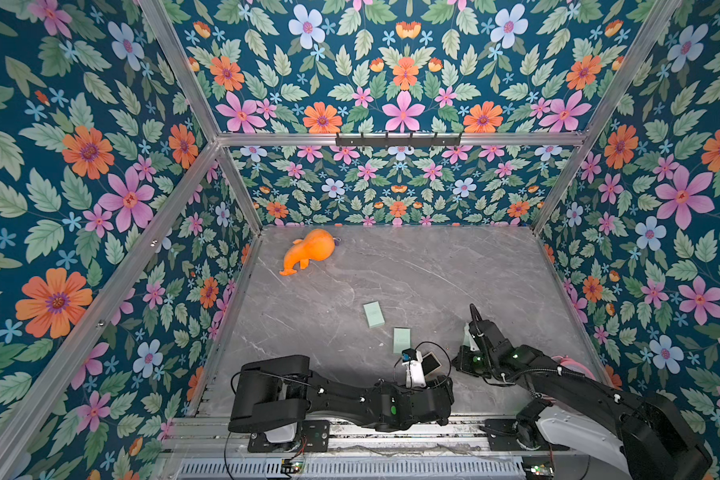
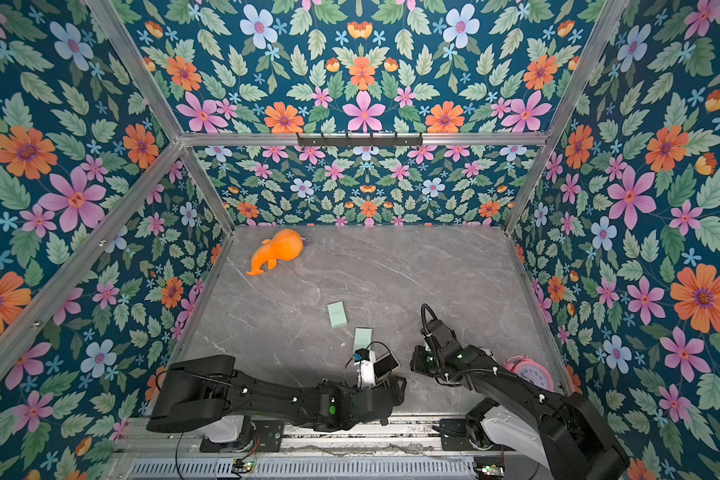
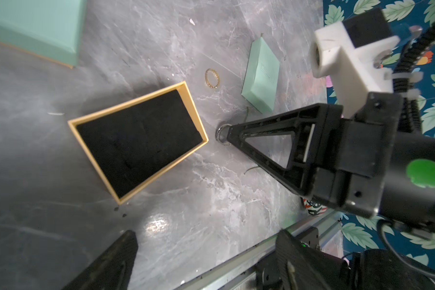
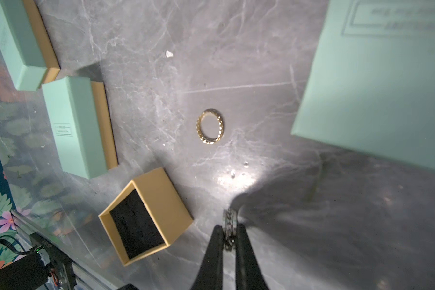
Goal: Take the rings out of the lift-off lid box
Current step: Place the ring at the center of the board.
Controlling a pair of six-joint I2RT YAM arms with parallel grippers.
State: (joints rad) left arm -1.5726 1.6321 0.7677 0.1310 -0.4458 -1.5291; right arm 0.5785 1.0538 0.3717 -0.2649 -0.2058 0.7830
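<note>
Silver ring (image 4: 229, 218) is pinched upright in the right pincer (image 4: 230, 232), down at the bench (image 4: 261, 62) just beside the open box (image 4: 168, 206), gold ring (image 4: 209, 126) lying flat further ahead. Left pincer (image 3: 204, 251) hangs wide apart near the box.

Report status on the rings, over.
Left gripper open, empty. Right gripper shut on silvery ring, beside the open box. Gold ring out on the table; box foam looks bare. Nothing blocking.
</note>
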